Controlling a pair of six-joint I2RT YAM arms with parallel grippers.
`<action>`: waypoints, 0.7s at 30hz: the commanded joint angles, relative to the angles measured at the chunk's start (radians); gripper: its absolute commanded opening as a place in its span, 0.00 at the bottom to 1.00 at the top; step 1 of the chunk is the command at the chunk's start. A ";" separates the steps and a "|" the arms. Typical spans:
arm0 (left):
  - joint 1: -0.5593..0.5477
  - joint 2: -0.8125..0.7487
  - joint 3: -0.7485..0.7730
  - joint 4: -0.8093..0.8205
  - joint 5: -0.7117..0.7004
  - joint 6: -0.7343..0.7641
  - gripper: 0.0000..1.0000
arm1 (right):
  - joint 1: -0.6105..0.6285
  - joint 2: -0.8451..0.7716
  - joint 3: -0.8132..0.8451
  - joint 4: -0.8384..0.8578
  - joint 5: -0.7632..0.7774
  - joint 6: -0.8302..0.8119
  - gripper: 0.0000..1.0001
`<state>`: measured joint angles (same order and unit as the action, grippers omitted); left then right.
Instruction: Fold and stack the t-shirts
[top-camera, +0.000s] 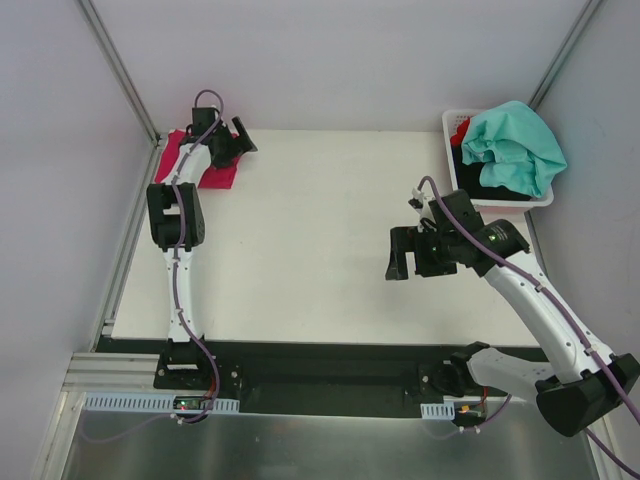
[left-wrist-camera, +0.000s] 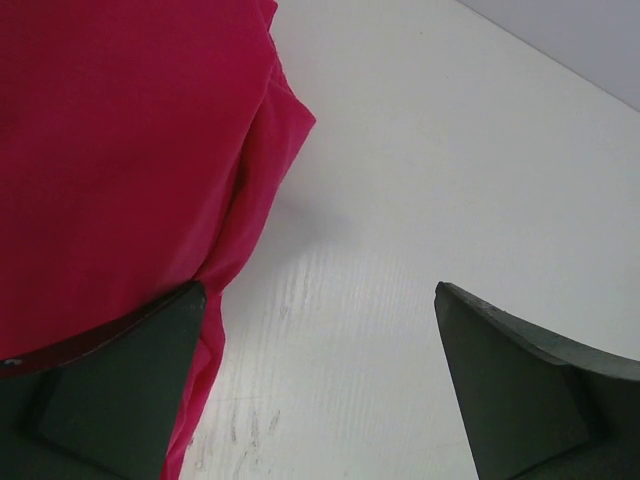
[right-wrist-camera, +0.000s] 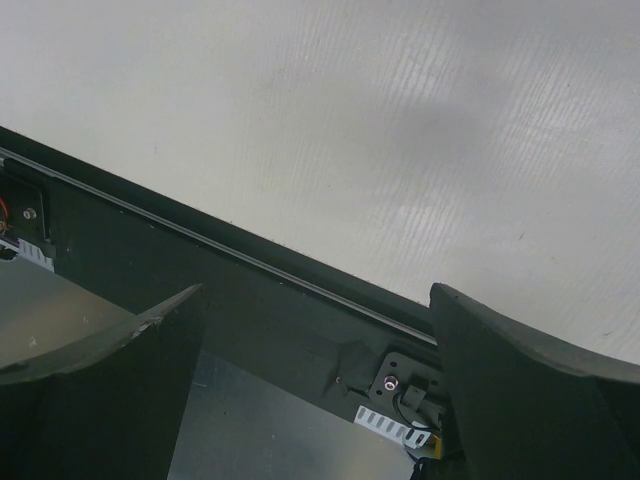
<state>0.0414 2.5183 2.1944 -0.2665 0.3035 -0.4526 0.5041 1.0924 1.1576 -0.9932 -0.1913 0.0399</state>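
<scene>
Left tool (left-wrist-camera: 320, 290) hangs wide-open above the smooth, folded magenta-pink t-shirt (left-wrist-camera: 120, 150).

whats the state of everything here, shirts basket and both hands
pink shirt, folded flat at the far left corner of the table
teal shirt, crumpled, heaped on top of the basket
black shirt, unfolded, in the basket under the teal shirt
red shirt, bunched in the basket, mostly hidden
basket, upright, holding shirts
left hand, open, empty, above the pink shirt's edge
right hand, open, empty, above bare table
</scene>
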 joint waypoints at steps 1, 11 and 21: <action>0.014 -0.166 -0.007 0.016 -0.004 0.011 0.99 | 0.007 0.000 0.051 -0.015 -0.004 0.000 0.96; -0.038 -0.674 -0.321 -0.076 0.134 -0.035 0.99 | 0.036 0.040 0.168 0.054 0.055 0.018 0.96; -0.258 -1.399 -1.113 -0.218 -0.392 0.049 0.99 | 0.059 0.034 0.062 0.192 0.364 0.052 0.96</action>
<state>-0.2127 1.2831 1.2907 -0.3687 0.1478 -0.4381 0.5507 1.1698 1.3102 -0.8799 -0.0158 0.0647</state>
